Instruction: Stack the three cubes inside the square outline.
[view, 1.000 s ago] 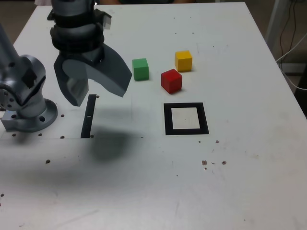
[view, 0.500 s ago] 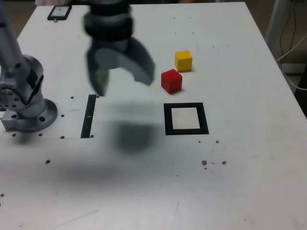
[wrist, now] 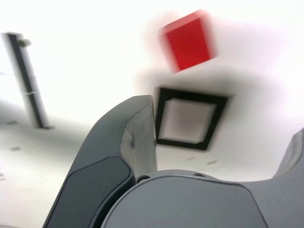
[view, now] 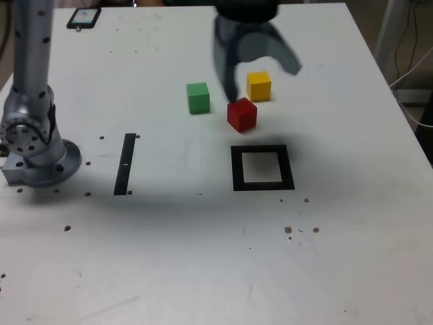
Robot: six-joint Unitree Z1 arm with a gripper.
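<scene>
The gripper [view: 260,78] is hanging above the far part of the white table [view: 352,257] with its two grey fingers [view: 226,64] spread wide and nothing between them. The red cube [view: 241,114] is sitting on the table just below the fingertips, apart from them as far as the exterior view shows. The yellow cube [view: 259,86] is lying just behind the fingers, partly framed by them, and the green cube [view: 198,97] is resting near them toward the exterior view's left. The square outline [view: 262,168] is lying nearer the camera than the fingers, just beyond the red cube, and its pale centre is holding nothing. In the wrist view the red cube [wrist: 188,41] and the outline [wrist: 190,118] are showing blurred past one finger [wrist: 135,137].
</scene>
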